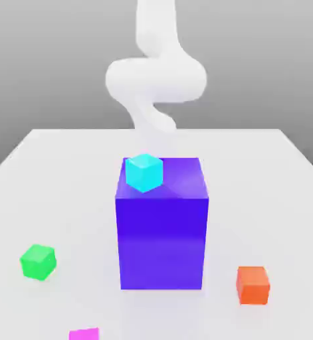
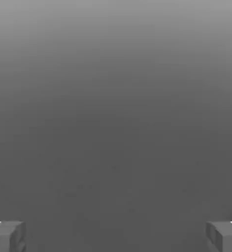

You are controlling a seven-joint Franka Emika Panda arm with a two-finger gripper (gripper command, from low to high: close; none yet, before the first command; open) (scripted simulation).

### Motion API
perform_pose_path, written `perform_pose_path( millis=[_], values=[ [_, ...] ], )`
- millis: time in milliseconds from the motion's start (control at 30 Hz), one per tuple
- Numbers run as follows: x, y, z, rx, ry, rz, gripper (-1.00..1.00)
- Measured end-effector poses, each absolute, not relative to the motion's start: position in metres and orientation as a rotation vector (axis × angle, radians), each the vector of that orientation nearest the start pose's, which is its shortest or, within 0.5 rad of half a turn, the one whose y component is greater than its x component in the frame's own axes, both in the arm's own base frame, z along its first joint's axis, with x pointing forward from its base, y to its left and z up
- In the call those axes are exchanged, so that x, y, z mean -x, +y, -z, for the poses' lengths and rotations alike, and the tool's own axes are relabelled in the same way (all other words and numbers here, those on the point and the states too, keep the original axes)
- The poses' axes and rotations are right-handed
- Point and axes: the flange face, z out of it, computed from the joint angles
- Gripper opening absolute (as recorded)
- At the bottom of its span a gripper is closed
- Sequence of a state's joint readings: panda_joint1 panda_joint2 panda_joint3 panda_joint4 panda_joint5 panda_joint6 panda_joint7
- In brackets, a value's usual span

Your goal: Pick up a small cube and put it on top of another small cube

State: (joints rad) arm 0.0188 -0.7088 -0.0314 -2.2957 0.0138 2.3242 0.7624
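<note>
Lying nearest in the exterior view, the pink cube (image 1: 84,334) is on the worktop (image 1: 272,206), a little to the left of the middle and cut by the lower border of that view. It is well apart from the pincer (image 2: 116,237), which belongs to the arm on the far side. Next, going farther, comes the orange cube (image 1: 252,286), near the big blue-purple block (image 1: 162,242), on the exterior view's right. The green cube (image 1: 38,261) rests a bit farther back, on the exterior view's left, and it is turned so that one corner edge faces forward. Between these two stands the big block, upright, and on its top, toward the left, sits the cyan cube (image 1: 144,172). Behind the block, the white arm (image 1: 156,78) comes down from above. The pincer stands wide, its two fingers far from each other, with plain grey between them in the hand view. The worktop is pale, smooth and almost white, and it ends in a straight far edge. Beyond it, the room is a plain grey background (image 1: 46,60). The pink cube looks bright and evenly coloured, while the green one is equally vivid, with slightly different shades on its faces.
</note>
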Motion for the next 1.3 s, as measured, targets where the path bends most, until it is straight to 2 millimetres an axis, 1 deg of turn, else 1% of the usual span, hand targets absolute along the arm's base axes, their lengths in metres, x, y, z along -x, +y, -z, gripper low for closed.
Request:
perform_pose_path(
  millis=[133,267,400,533,633,767,867,1000,1133,1167,1300],
  values=[
    [-0.429,-0.022,-0.63,2.552,1.009,0.809,0.0],
    [-0.47,-0.035,-0.573,2.616,1.003,0.681,0.0],
    [-0.502,-0.047,-0.51,2.678,0.999,0.557,0.0],
    [-0.526,-0.06,-0.444,2.739,0.997,0.436,0.0],
    [-0.537,-0.071,-0.392,2.784,1.001,0.347,0.0],
    [-0.544,-0.084,-0.323,2.849,0.998,0.229,0.0],
    [-0.543,-0.095,-0.272,2.9,0.994,0.141,0.0],
    [-0.534,-0.111,-0.205,2.968,0.987,0.027,0.0],
    [-0.532,-0.115,-0.144,2.984,0.984,0.003,0.0],
    [-0.531,-0.115,-0.133,2.984,0.984,0.001,-1.0],
    [-0.531,-0.115,-0.133,2.984,0.984,0.0,-1.0]
  ],
)
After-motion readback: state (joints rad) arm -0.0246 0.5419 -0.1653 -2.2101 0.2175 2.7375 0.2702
